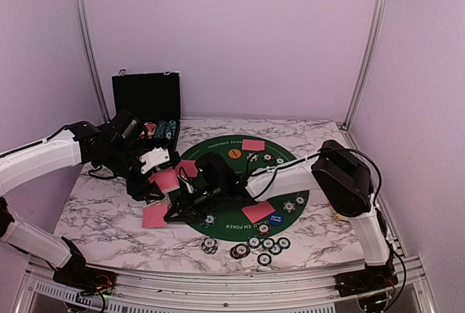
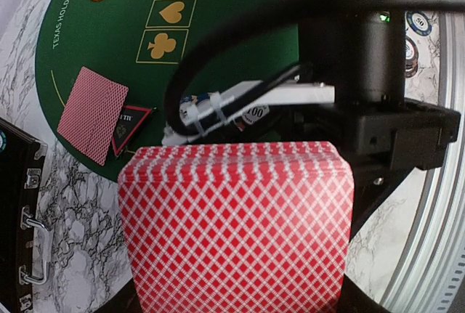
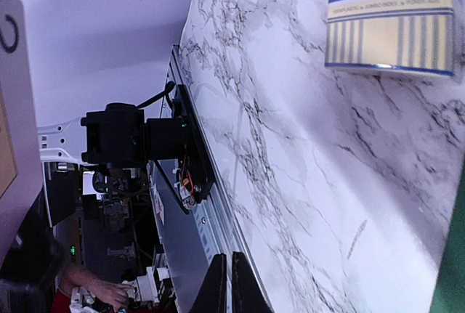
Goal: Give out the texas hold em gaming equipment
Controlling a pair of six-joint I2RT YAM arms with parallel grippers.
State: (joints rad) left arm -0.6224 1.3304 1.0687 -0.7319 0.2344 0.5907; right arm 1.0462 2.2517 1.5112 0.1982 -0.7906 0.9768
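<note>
My left gripper (image 1: pixel 160 175) is shut on a deck of red-backed playing cards (image 2: pixel 236 226), held above the left edge of the green poker mat (image 1: pixel 218 182). My right gripper (image 1: pixel 177 213) reaches across the mat to its near-left rim. Its fingers (image 3: pixel 216 287) stand shut, and a single red card is held between them. The card (image 1: pixel 155 216) is above the marble at its fingertips. More red cards (image 1: pixel 253 144) (image 1: pixel 258 211) (image 2: pixel 91 113) lie on the mat. So do an orange button (image 1: pixel 234 153), a blue button (image 1: pixel 275 219) and a red-black triangular marker (image 2: pixel 131 123).
The open black chip case (image 1: pixel 145 102) stands at the back left. Several poker chips (image 1: pixel 258 244) lie by the near edge. The right arm's black body (image 2: pixel 363 73) crosses just beyond the deck. A blue-and-cream piece reading HOLD'EM (image 3: pixel 392 15) lies on the marble.
</note>
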